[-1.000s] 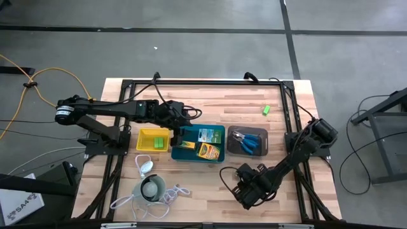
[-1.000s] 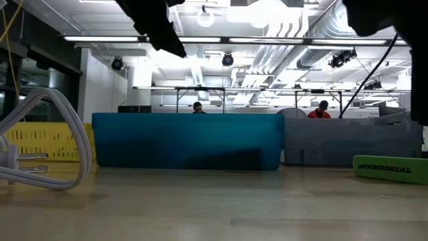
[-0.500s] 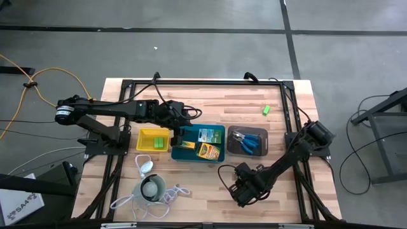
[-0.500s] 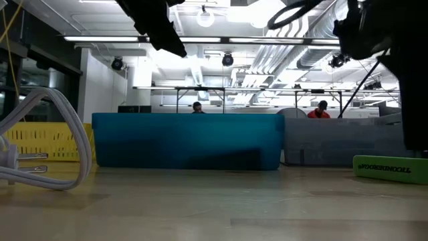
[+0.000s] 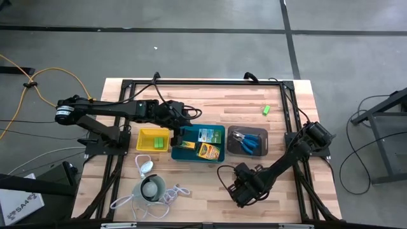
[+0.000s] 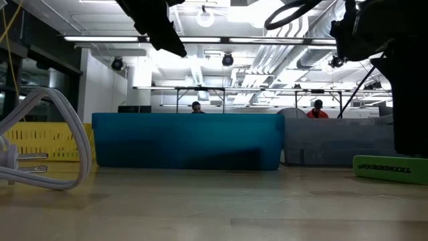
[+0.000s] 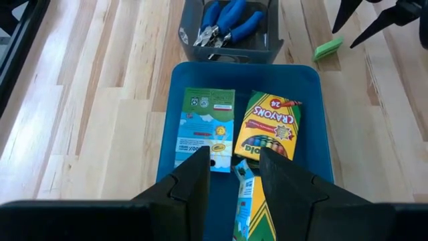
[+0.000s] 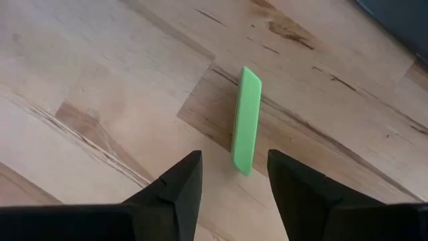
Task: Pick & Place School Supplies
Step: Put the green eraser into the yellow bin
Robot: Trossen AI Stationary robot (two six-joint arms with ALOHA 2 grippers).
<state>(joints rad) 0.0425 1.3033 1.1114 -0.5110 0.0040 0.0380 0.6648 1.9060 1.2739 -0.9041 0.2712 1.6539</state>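
A lime-green block (image 8: 246, 120) lies flat on the wood near the table's front edge; it also shows in the low view (image 6: 391, 167). My right gripper (image 8: 234, 164) hangs open just above the block, pointing down, with one finger on either side of the block's end and neither touching it. My left gripper (image 7: 234, 164) stands open over the teal tray (image 7: 307, 87). In that tray lie a green-and-white pack (image 7: 206, 127), a crayon box (image 7: 271, 127) and a second crayon box (image 7: 249, 204) below the fingers. Another green block (image 5: 266, 110) lies at the far right.
The yellow tray (image 5: 145, 137) with green blocks stands left of the teal tray. The dark grey tray (image 5: 230, 149) to its right holds blue-handled tools (image 5: 251, 143). A white round gadget with cord (image 5: 151, 187) lies near the front left. A black frame edges the table.
My right gripper has sunk a little toward the green block at the table's front, staying open. The left arm has kept still.
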